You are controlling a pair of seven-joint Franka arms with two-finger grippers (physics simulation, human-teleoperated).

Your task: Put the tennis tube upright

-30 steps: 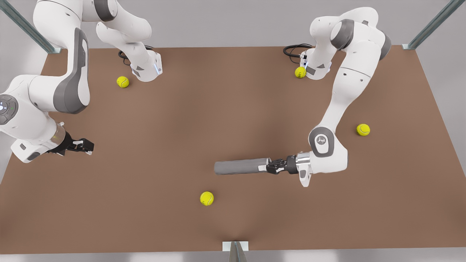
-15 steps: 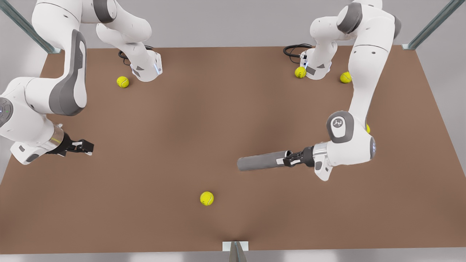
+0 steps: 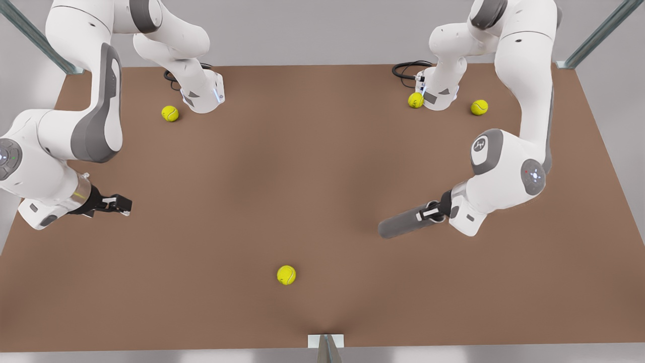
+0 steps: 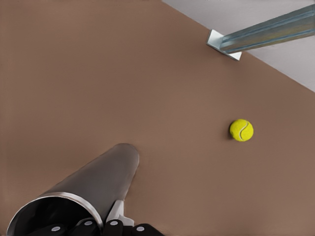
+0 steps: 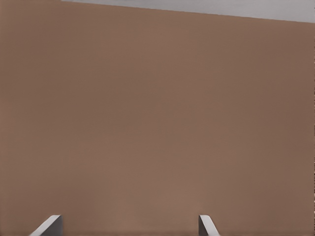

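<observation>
Nearest the camera, one tennis ball (image 3: 286, 275) sat alone on the brown surface (image 3: 302, 166). Past it, at the front view's right, the left pincer (image 3: 429, 213) was clenched on the rim end of the tennis tube (image 3: 403, 226), which hung tilted, closed end lower and pointing toward the front view's left. Left wrist view added the tube's hollow mouth and silvery rim (image 4: 54, 201), fingers (image 4: 114, 223) at that rim, plus that ball (image 4: 241, 130) beyond. At the front view's left, the right pincer (image 3: 121, 204) waited over the surface; right wrist view showed its fingertips (image 5: 47, 226) spread wide, released, grasping nothing. Farthest back: three more balls (image 3: 170, 113) near the arm bases.
</observation>
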